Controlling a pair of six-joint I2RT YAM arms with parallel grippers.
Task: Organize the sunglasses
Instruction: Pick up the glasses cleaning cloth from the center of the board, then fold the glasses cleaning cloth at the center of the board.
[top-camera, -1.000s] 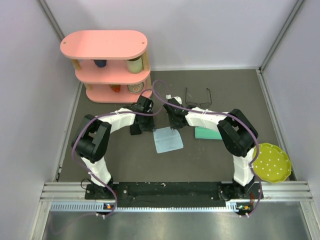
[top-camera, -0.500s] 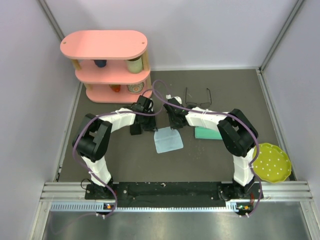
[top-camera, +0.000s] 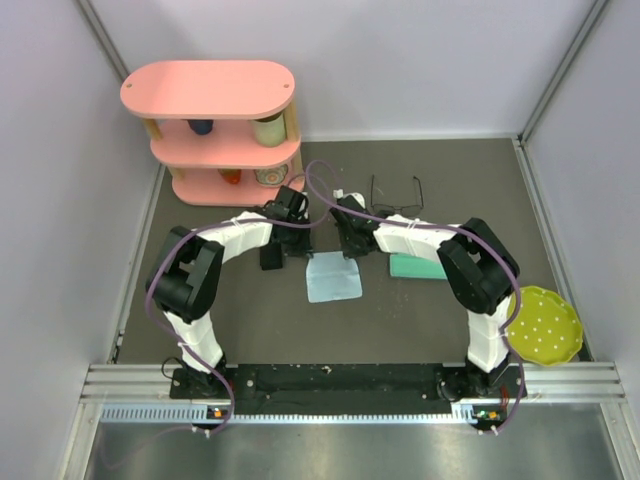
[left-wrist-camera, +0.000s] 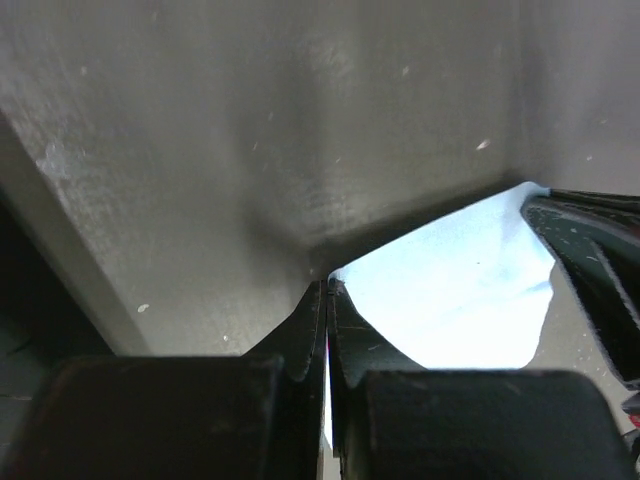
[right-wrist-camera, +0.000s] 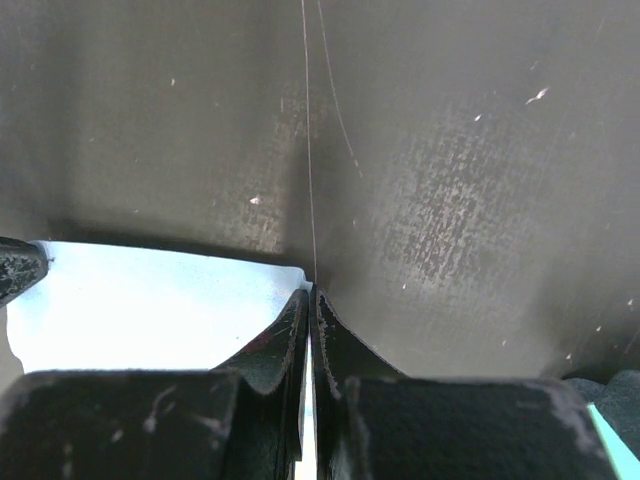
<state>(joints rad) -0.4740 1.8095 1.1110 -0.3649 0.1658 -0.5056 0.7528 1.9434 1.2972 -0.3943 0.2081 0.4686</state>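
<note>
We log left end effector (left-wrist-camera: 328, 296) and right end effector (right-wrist-camera: 310, 298) each clamped on a corner of the blue cloth (top-camera: 334, 278) (wire-frame sunglasses (top-camera: 397, 193) lie apart).

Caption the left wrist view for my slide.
Left end effector shut on one corner of the light blue cloth.

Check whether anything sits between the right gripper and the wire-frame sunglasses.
No loose object shows between them. The wire-frame sunglasses lie on the table just beyond the right arm's own forearm. The right gripper is shut on the light blue cloth, though.
</note>
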